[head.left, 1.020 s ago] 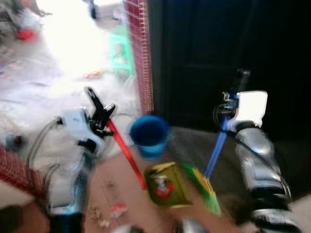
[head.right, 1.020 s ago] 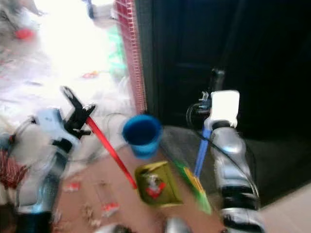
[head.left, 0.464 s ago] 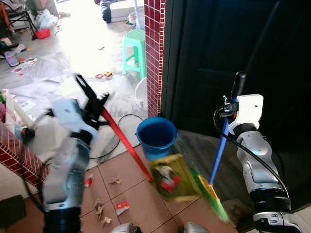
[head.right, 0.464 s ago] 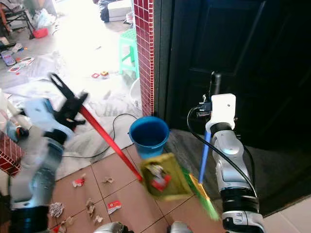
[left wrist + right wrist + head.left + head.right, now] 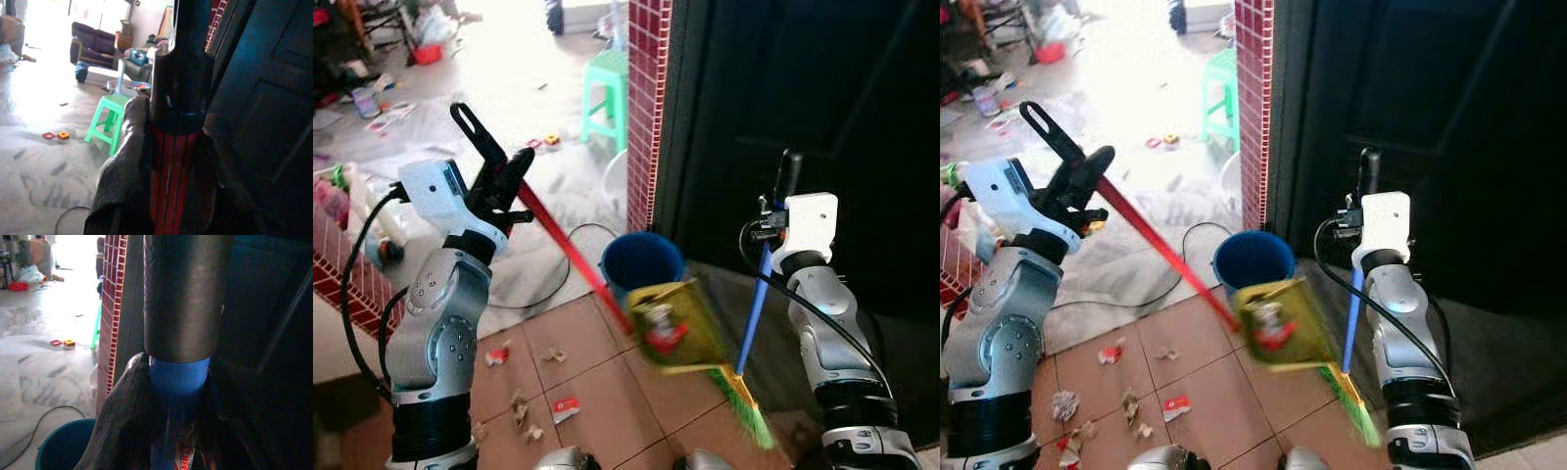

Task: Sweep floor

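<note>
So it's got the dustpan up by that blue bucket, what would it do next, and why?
Probably tip the yellow dustpan further over the blue bucket to empty it. The left gripper holds its red handle with the pan lifted off the floor right beside the bucket's rim; the right gripper just holds the broom.

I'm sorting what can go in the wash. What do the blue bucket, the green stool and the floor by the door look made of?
Blue bucket: probably plastic, uniform matte colour. Green stool: likely moulded plastic, one even colour. Floor: reddish-brown tiles with visible grout lines, probably ceramic.
</note>
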Robot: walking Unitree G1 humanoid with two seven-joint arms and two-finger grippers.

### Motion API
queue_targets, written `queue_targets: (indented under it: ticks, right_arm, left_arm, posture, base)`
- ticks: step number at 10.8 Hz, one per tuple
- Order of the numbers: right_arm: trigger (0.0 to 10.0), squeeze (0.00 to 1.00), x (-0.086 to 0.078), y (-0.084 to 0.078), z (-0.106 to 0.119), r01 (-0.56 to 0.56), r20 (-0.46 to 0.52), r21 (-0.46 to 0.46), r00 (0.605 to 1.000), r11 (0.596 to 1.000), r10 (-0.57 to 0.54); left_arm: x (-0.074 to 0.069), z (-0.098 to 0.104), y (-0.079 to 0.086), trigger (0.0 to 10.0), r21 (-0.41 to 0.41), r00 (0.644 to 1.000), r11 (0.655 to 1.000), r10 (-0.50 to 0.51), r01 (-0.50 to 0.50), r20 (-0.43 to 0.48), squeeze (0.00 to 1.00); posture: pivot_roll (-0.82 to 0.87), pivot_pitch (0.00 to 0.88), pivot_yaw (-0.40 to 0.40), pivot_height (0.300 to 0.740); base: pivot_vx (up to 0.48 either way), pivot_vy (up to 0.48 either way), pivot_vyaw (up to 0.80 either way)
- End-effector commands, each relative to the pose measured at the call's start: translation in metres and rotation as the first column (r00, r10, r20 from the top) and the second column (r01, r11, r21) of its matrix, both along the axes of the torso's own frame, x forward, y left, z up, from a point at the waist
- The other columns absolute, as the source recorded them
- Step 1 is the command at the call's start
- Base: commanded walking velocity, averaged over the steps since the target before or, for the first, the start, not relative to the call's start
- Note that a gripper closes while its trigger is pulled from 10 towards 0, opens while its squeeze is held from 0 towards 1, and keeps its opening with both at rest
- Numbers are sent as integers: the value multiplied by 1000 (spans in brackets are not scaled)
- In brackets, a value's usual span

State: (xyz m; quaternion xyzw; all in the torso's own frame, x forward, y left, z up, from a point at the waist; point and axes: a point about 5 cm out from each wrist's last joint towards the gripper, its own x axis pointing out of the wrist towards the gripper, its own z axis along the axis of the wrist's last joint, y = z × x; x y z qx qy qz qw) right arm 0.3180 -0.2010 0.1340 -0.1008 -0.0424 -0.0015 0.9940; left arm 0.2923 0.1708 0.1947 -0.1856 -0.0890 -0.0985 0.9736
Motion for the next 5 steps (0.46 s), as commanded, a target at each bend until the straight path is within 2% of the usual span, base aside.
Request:
queue_targets:
  ticks: [1,2,4,5]
  right_arm:
    - [10000,0,3,3,10,-18,48,-15,999,1000,19]
    - [10000,0,3,3,9,-21,46,-15,999,1000,22]
    - [10000,0,2,4,11,-23,52,-13,998,1000,24]
    - [10000,0,2,8,11,-38,58,-24,998,999,40]
  left_arm:
    - [-1,29,4,10000,-32,993,999,16,-12,119,0]
    - [4,38,13,10000,-21,988,998,61,-59,143,0]
    - [8,43,18,10000,-3,983,997,79,-80,167,0]
    - [12,46,19,10000,-18,979,994,105,-104,177,0]
  posture:
    - [-73,0,41,740]
    - [-76,0,45,740]
    - [-77,0,49,740]
    - [-83,0,54,740]
  base:
    - [0,0,0]
    - [0,0,0]
    - [0,0,0]
    - [277,0,0]
